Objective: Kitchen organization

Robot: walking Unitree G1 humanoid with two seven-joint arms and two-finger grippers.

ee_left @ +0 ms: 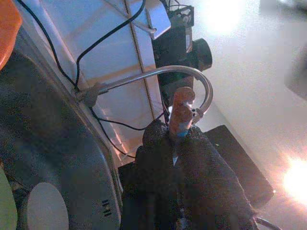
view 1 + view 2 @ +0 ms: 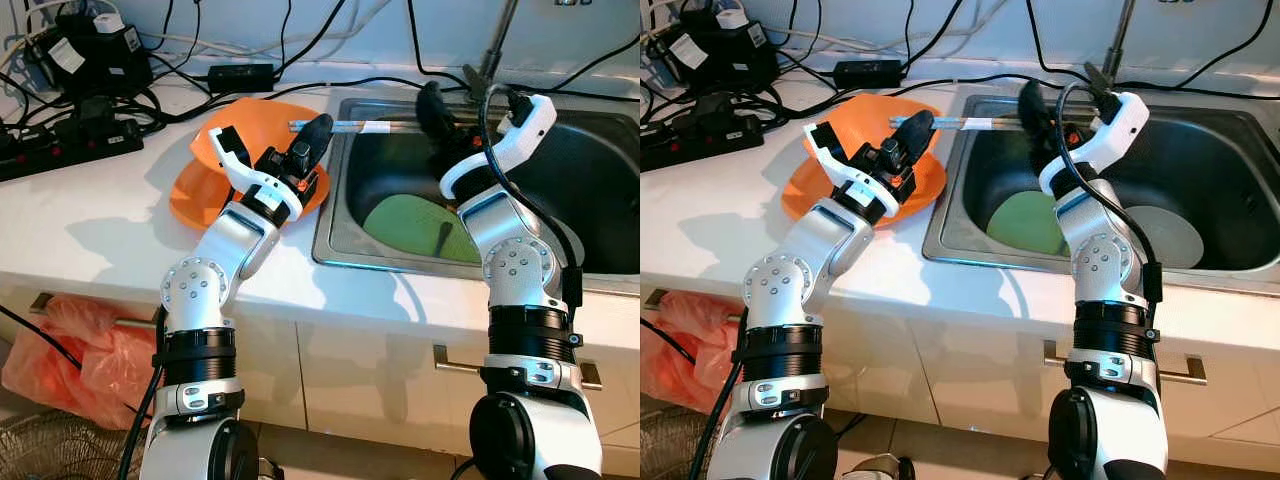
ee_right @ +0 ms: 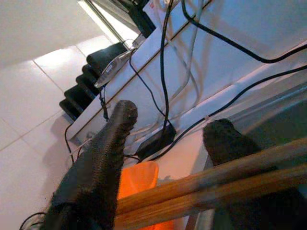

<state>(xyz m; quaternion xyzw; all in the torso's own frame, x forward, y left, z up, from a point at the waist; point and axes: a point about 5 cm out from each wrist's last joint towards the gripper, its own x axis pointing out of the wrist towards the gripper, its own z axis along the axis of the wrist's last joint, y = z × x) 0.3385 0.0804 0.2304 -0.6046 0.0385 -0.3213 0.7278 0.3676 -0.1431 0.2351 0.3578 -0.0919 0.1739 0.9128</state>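
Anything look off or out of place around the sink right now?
Yes: a pair of chopsticks spans the sink's left corner, held by the left gripper, with the right gripper's open fingers around the other end.

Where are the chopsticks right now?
The chopsticks bridge the sink's back left corner, one end in the left gripper, the other between the right gripper's fingers.

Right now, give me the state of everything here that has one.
Left gripper: shut on the chopsticks.
Right gripper: open, fingers either side of the chopsticks.
Chopsticks: held level over the sink back corner.
Orange dishes: stacked on the counter.
Green plate: lying in the sink.
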